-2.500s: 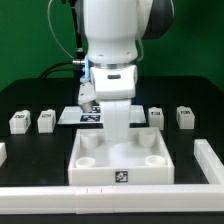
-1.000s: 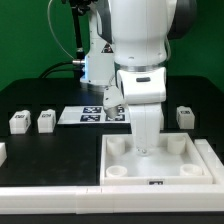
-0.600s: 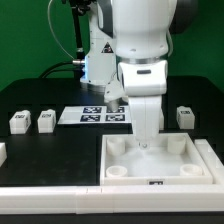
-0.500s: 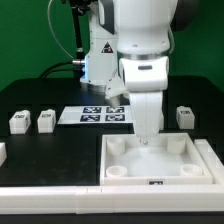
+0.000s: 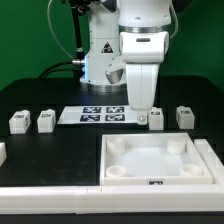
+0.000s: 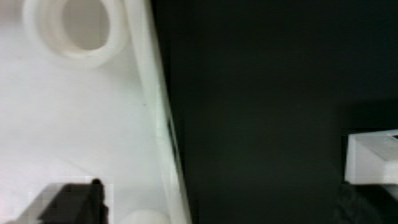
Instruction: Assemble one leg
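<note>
Four small white legs with tags stand on the black table in the exterior view: two at the left (image 5: pixel 18 121) (image 5: pixel 45 120) and two at the right (image 5: pixel 155 118) (image 5: pixel 184 116). The large white tray (image 5: pixel 112 168) with round corner sockets lies at the front right. My gripper (image 5: pixel 141 108) hangs above the tray's far edge, next to the leg at the right centre, open and empty. In the wrist view my gripper (image 6: pixel 228 206) spans the tray's edge (image 6: pixel 107 120), with a socket (image 6: pixel 84 28) and one leg (image 6: pixel 375 160) in sight.
The marker board (image 5: pixel 103 114) lies flat behind the tray, partly behind my arm. A low white rail (image 5: pixel 50 190) runs along the table's front, with more white rail pieces at the exterior view's right (image 5: pixel 214 160) and left (image 5: pixel 2 152).
The tray has slid toward the exterior view's right against the rail. My gripper has since risen out of the tray and moved back over its far edge.
</note>
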Robot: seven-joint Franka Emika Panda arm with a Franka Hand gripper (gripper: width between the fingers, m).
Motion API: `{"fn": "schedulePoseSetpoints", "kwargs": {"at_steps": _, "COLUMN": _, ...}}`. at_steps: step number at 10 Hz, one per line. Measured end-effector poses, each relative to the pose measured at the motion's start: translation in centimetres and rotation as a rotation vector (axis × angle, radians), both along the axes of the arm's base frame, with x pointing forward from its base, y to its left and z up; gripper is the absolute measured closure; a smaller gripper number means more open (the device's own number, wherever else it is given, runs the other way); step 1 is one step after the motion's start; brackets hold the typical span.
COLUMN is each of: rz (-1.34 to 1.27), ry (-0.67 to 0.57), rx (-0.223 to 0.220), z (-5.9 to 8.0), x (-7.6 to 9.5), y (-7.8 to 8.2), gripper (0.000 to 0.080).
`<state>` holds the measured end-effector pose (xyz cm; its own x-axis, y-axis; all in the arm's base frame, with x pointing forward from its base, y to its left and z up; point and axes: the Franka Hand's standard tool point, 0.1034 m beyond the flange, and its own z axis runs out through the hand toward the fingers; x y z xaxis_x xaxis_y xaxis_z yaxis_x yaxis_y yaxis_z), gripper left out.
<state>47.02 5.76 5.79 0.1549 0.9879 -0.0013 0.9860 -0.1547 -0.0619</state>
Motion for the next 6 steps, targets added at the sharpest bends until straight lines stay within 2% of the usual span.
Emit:
{"fn": "schedulePoseSetpoints", "kwargs": {"at_steps": 5, "rz": -0.484, "ry": 0.010, "rx": -0.023, "z": -0.10, "x": -0.18, "y": 0.20, "gripper": 0.0150}}
{"fn": "schedulePoseSetpoints", "kwargs": {"at_steps": 6, "rz": -0.649, "ry": 0.007, "rx": -0.023, "z": -0.26, "x": -0.51, "y": 0.49, "gripper": 0.0150}}
